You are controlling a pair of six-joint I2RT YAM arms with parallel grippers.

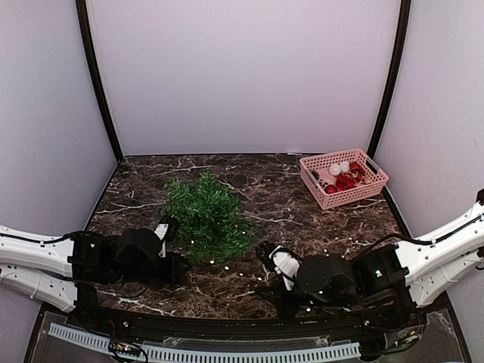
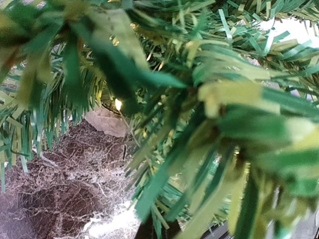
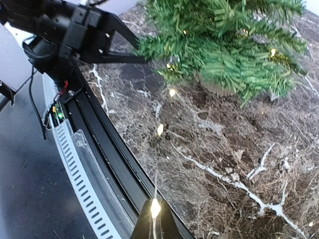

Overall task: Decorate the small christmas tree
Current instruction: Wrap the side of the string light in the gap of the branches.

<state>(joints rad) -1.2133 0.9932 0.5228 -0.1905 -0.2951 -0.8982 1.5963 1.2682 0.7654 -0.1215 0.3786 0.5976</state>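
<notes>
The small tree (image 1: pixel 208 217) is bushy, with flat, dark green plastic needles and tiny warm white lights (image 3: pixel 160 130) strung through it, some trailing over the desk (image 1: pixel 291 193) in front. It stands left of the desk's centre, just beyond the left hand (image 1: pixel 181 265). That hand is closed, its thin black fingertips poked among the lowest branches; whether it pinches one I cannot tell. The right hand (image 1: pixel 265 251), near the tree's front right, is closed too, with one lit bulb at its tip. The desk is glossy dark brown marble with white veins. A pink plastic lattice basket (image 1: pixel 333 201) of red ornaments (image 1: pixel 346 181) sits at the far right corner.
</notes>
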